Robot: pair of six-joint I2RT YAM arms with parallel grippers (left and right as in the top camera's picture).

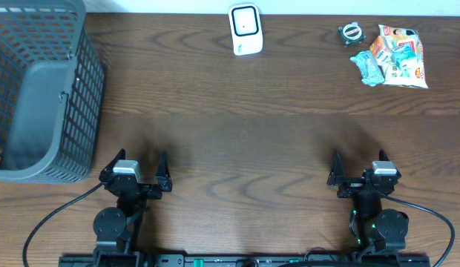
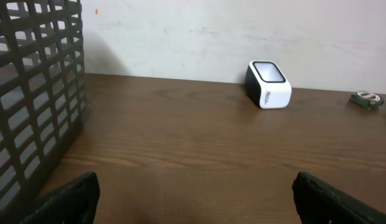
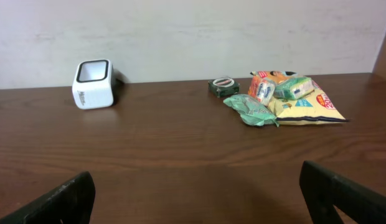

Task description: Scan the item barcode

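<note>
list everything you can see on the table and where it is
basket: 1, dark grey, far left
scanner: 1, white with a black face, back edge, centre
snack bag: 1, yellow and white, back right, smaller packets lying on it, number unclear
wrapped packet: 1, green, against the bag's left side
round item: 1, dark green, just left of the packets
table: 1, dark brown wood, under everything
left gripper: 1, black, open, near edge, left, holding nothing
right gripper: 1, black, open, near edge, right, holding nothing
</note>
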